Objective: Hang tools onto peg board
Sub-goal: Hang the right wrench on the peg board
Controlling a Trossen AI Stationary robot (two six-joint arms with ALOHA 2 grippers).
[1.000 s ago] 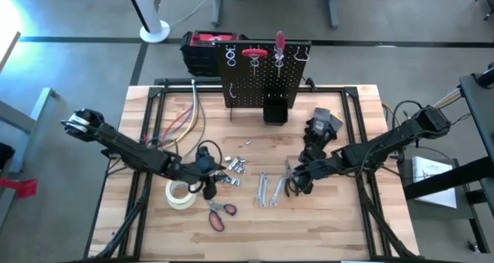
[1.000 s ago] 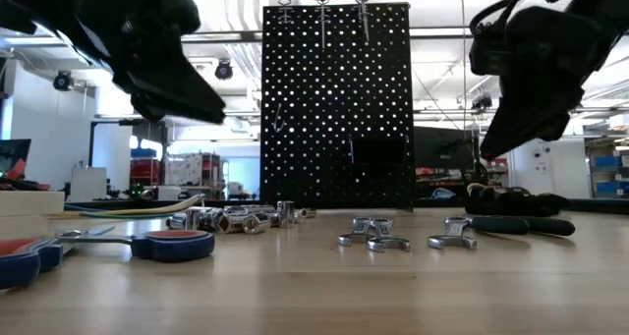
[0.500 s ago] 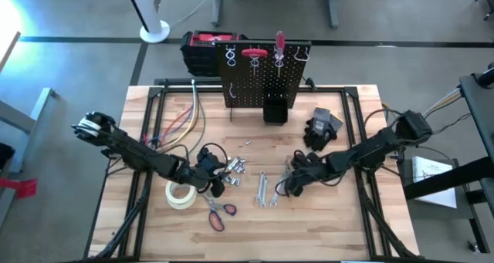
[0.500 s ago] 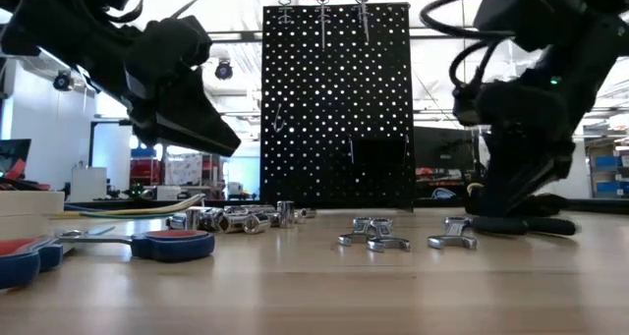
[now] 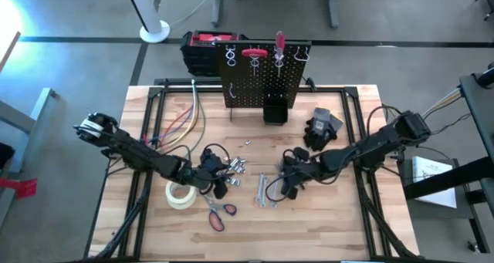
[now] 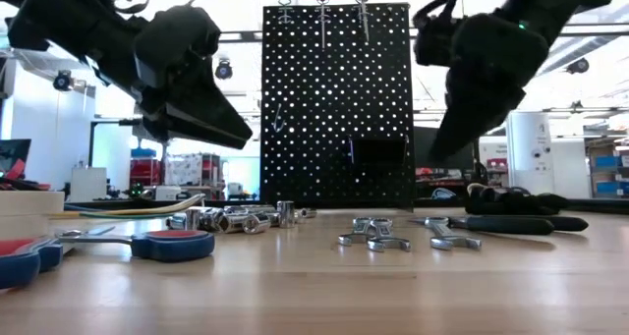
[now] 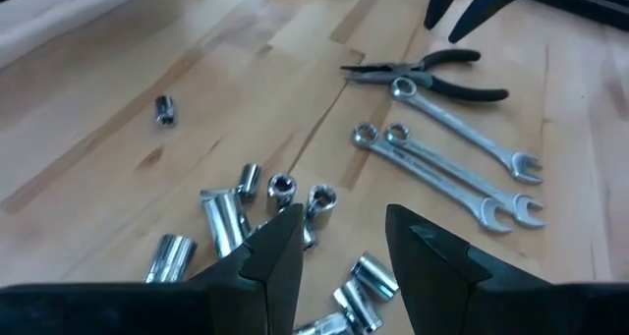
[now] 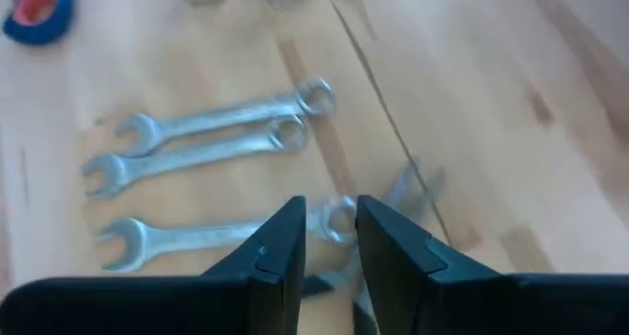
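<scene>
Right wrist view: right fingers (image 8: 270, 266) narrowly parted and empty, just above a wrench (image 8: 197, 235) flat on the surface (image 8: 491, 129) — long axis along their closing line, not across — high view: left fingers (image 7: 265, 266) parted over the sockets (image 7: 280, 188), farther off, peg board (image 5: 258, 85) well apart.

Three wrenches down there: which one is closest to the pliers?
The single wrench lying apart from the pair; its ring end sits right beside the black-handled pliers, while the paired two lie farther off.
</scene>
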